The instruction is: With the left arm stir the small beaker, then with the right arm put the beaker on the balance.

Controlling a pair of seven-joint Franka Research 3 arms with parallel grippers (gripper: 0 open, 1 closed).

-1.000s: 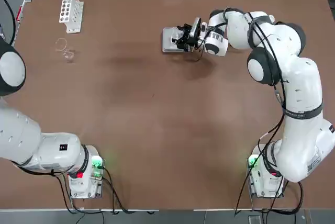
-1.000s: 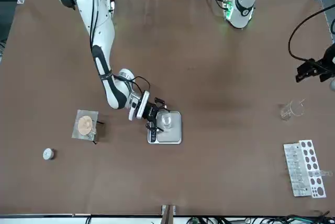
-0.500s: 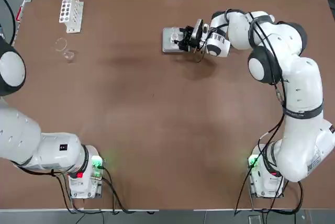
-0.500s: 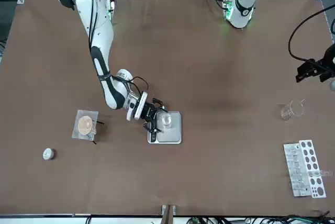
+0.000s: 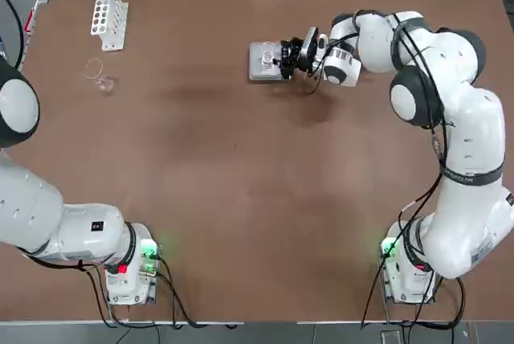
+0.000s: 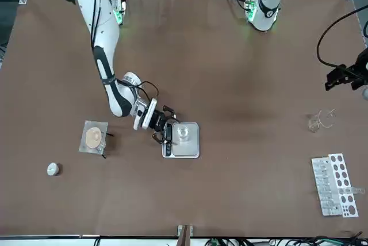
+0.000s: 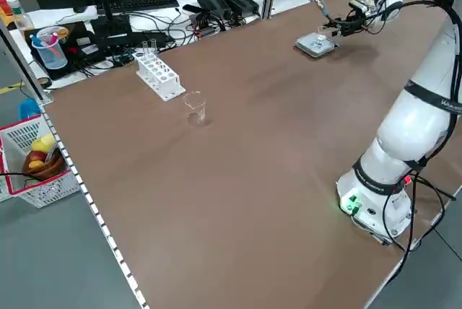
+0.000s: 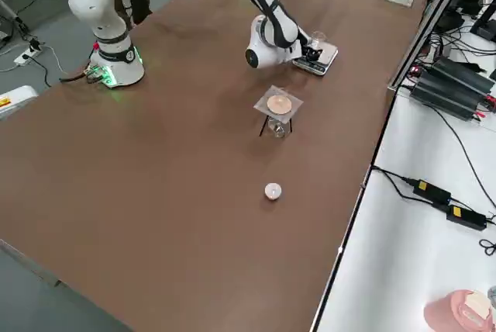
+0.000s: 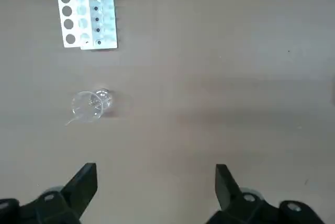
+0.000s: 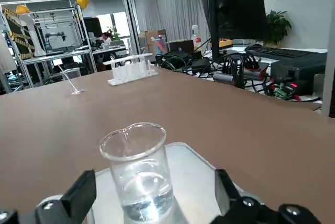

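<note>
Two large white jointed arms reach over a broad, smooth brown table [image 5: 241,199]. The right arm [image 5: 474,143] rises from its near right base and bends toward the far middle; grey printing on its rounded shell is too small to read. The left arm [image 5: 32,207] extends off to the left, with a small black square marking on its white casing.

At far left stands a white rack [image 6: 344,185] with rows of round holes, tubes in it. The balance [image 6: 192,153], flat and grey with a square silver plate and a dark strip along its right side, sits at the far middle. Right of it, a tripod [image 8: 291,126] carries a pale square sheet with a round beige disc on top.

The right gripper [image 10: 156,195] is open at the balance's right side, holding nothing. The left gripper [image 9: 156,190] is open too, empty, above the left part of the table.

Nearer than the rack is a clear glass vessel [image 6: 322,120]. The small beaker [image 10: 138,174], clear glass, spouted and part filled with colourless liquid, stands upright on the balance's plate. One round white piece [image 6: 53,169] lies at far right, beyond the tripod.
</note>
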